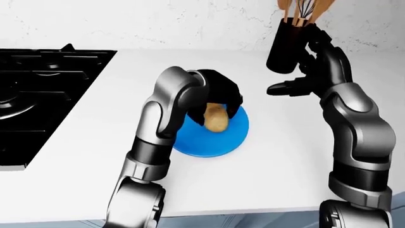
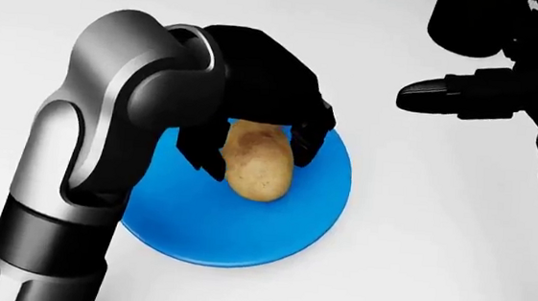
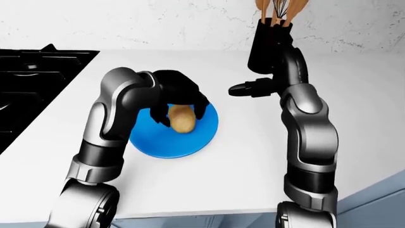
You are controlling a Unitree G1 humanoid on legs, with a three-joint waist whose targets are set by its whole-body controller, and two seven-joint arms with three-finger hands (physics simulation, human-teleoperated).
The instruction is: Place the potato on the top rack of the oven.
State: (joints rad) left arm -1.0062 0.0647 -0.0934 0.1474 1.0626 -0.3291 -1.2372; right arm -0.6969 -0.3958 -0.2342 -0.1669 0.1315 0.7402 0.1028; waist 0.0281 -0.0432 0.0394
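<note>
A brown potato (image 2: 258, 168) lies on a round blue plate (image 2: 244, 228) on the white counter (image 1: 285, 156). My left hand (image 2: 255, 146) reaches down over the potato's upper end. Its black fingers (image 2: 306, 135) press against both sides of the potato, closed round it, and the potato still rests on the plate. My right hand (image 2: 447, 96) hovers open and empty above the counter, up and to the right of the plate, fingers stretched out toward the left. The oven is not in view.
A black gas stove (image 1: 38, 90) fills the left of the counter. A black utensil holder (image 1: 286, 45) with wooden tools and a whisk stands by the wall, just behind my right hand. The counter's near edge (image 1: 253, 213) runs along the bottom.
</note>
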